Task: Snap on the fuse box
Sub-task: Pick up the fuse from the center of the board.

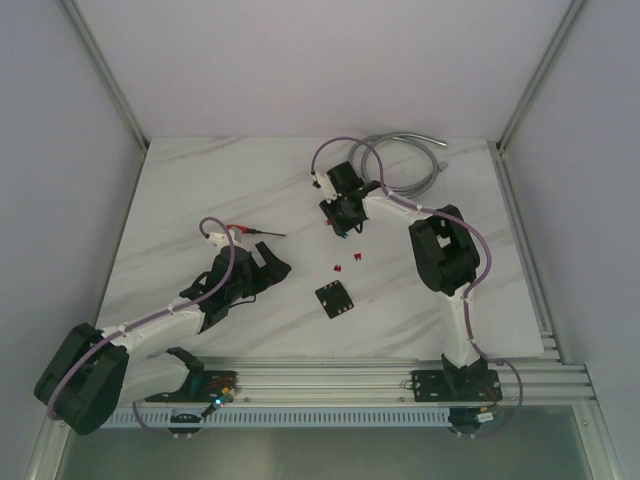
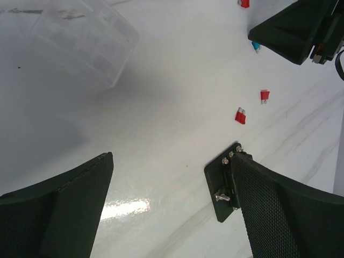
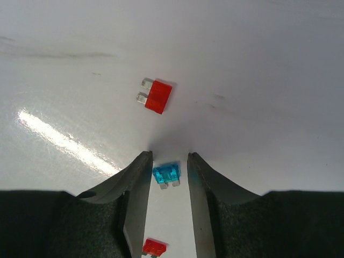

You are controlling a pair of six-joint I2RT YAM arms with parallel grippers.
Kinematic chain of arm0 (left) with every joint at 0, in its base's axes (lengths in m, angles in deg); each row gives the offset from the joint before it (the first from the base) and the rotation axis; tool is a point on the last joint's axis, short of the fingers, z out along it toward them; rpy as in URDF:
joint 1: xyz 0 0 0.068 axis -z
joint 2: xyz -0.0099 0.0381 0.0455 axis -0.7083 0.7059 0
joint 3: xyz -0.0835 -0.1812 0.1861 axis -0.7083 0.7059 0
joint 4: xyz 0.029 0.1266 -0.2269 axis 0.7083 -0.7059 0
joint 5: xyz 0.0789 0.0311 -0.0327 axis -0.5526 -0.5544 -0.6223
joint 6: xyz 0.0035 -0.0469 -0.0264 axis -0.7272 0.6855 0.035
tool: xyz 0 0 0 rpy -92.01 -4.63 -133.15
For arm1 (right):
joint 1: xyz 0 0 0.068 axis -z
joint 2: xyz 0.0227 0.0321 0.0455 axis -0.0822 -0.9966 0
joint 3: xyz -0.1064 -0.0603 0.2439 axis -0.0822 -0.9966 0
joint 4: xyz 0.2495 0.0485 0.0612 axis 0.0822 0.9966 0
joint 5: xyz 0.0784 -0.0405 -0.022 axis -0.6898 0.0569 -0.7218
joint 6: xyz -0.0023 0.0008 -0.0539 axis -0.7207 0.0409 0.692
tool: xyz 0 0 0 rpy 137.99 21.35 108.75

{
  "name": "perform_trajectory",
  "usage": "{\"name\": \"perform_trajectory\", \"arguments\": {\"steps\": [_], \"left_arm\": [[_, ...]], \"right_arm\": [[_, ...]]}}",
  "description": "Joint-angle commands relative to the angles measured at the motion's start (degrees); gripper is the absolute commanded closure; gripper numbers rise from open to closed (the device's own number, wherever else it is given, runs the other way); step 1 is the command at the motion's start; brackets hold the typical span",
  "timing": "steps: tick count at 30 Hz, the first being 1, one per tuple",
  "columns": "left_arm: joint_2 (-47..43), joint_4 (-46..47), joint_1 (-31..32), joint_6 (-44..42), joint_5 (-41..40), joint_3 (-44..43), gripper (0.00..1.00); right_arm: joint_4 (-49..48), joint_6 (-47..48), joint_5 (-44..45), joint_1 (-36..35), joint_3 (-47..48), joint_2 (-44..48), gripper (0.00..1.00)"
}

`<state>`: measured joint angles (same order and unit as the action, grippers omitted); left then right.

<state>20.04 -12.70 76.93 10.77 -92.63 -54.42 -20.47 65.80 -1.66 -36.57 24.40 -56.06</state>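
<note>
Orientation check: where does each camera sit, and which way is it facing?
Top external: above and behind the robot, looking down on the table; left arm and right arm show.
Left wrist: low over the table, facing the fuse box; the open left gripper shows.
Right wrist: pointing down at a blue fuse between the right gripper's fingers.
Shared: top external and left wrist both show the fuse box and right gripper.
</note>
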Motion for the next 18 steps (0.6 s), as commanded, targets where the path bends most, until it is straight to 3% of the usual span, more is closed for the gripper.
{"name": "perform_trajectory", "arguments": {"steps": [1,18], "left_arm": [[0.19,-0.06,-0.26,-0.42,0.7,-0.12,0.0],[1.15,0.06,-0.28,-0.46,1.32,-0.84,0.0]], "right_arm": [[5.74,0.8,-0.19,-0.3,-1.02,-0.92,0.6],[8.59,1.58,-2.2,-0.23,-0.34,-0.03,0.6]]}}
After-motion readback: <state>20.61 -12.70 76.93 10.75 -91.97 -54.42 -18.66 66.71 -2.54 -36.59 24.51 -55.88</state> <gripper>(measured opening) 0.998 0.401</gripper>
